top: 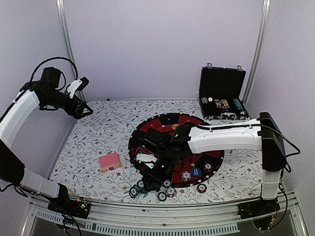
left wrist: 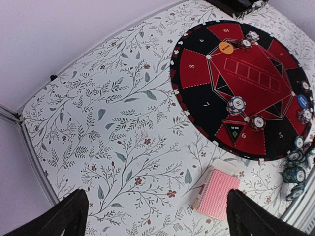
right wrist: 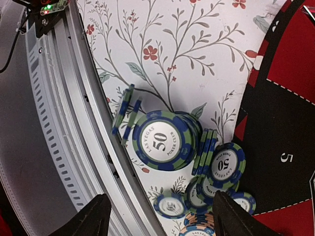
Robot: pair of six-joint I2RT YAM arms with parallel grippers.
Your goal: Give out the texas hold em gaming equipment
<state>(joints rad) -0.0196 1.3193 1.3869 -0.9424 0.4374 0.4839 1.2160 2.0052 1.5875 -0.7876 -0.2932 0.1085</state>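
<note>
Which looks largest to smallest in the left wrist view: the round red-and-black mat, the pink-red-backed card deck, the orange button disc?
Largest: round red-and-black mat
Then: pink-red-backed card deck, nearer the camera
Smallest: orange button disc

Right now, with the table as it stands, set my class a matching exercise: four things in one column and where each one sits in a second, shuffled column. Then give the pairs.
Things
1. card deck
2. orange button disc
3. black case
4. green-and-blue 50 chip

Places
A. on the red-and-black mat
B. beside the metal rail at the near edge
C. far right corner, lid up
D. lying alone on the floral cloth, left of the mat

Pairs: 1-D; 2-A; 3-C; 4-B
</note>
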